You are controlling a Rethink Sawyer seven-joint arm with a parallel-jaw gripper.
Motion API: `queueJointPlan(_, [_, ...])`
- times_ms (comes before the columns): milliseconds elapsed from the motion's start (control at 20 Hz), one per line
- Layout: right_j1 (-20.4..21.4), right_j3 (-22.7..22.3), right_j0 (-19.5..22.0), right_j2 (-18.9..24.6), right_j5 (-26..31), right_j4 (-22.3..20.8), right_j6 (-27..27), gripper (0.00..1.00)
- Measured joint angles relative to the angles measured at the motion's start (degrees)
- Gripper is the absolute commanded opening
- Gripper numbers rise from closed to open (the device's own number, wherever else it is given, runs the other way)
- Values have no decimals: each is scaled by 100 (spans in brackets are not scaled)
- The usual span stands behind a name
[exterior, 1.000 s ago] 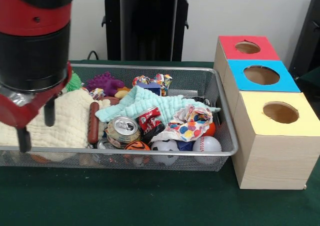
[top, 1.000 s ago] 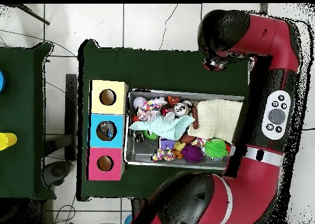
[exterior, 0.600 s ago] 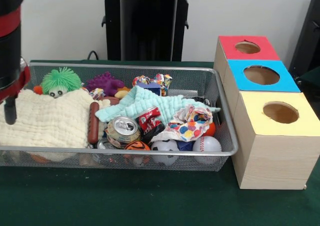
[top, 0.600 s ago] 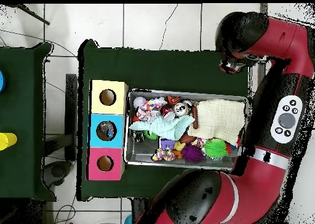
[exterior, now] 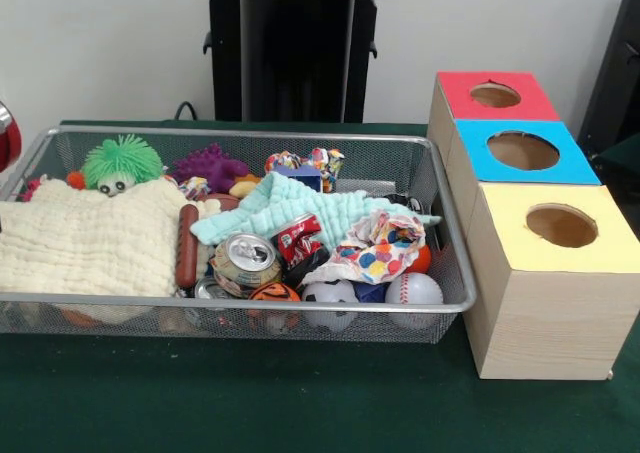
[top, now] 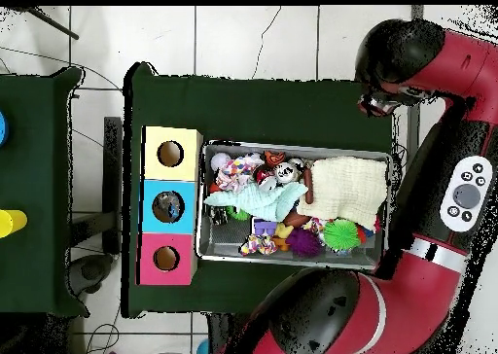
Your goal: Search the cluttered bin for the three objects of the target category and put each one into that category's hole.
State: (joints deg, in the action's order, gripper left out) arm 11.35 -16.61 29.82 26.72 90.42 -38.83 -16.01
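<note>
A wire mesh bin (exterior: 250, 302) holds a heap of things: a cream cloth (exterior: 80, 238), a green spiky ball (exterior: 120, 161), a purple toy (exterior: 208, 163), a hot dog (exterior: 186, 245), a dented can (exterior: 246, 258), a soccer ball (exterior: 330, 293), a baseball (exterior: 413, 290), a mint cloth (exterior: 290, 205) and a spotted cloth (exterior: 385, 243). Beside the bin stand a red box (exterior: 460, 83), a blue box (exterior: 575, 168) and a yellow box (exterior: 600, 248), each with a round hole on top. In the overhead view my gripper (top: 374, 102) hangs outside the bin (top: 297, 148), off its corner by the cream cloth. It holds nothing I can see.
The green table (exterior: 300, 403) carries the bin and boxes. Only a red sliver of the arm (exterior: 5, 133) shows at the front view's left edge. In the overhead view the arm (top: 457, 175) curves round the bin's end by the cream cloth.
The arm has swung away from the bin's cloth end and left the front view almost wholly. In the overhead view it has shifted right. Nothing in the bin moved.
</note>
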Motion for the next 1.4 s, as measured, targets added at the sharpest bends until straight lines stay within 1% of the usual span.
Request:
queueJointPlan(450, [-47, 11, -8, -1, 13, 280, 0, 100])
queueJointPlan(750, [-208, 227, -75, 108, 312, 262, 0, 100])
queueJointPlan(800, [-266, 324, -106, 185, 542, 195, 0, 100])
queueJointPlan(950, [-329, 446, -141, 309, 861, 47, 0, 100])
queueJointPlan(1150, [-406, 628, -193, 654, 1510, -428, 0, 100])
queueJointPlan(1250, [-435, 728, -200, 976, 1829, -874, 0, 100])
queueJointPlan(1400, [-452, 811, -200, 1277, 1978, -1323, 0, 100])
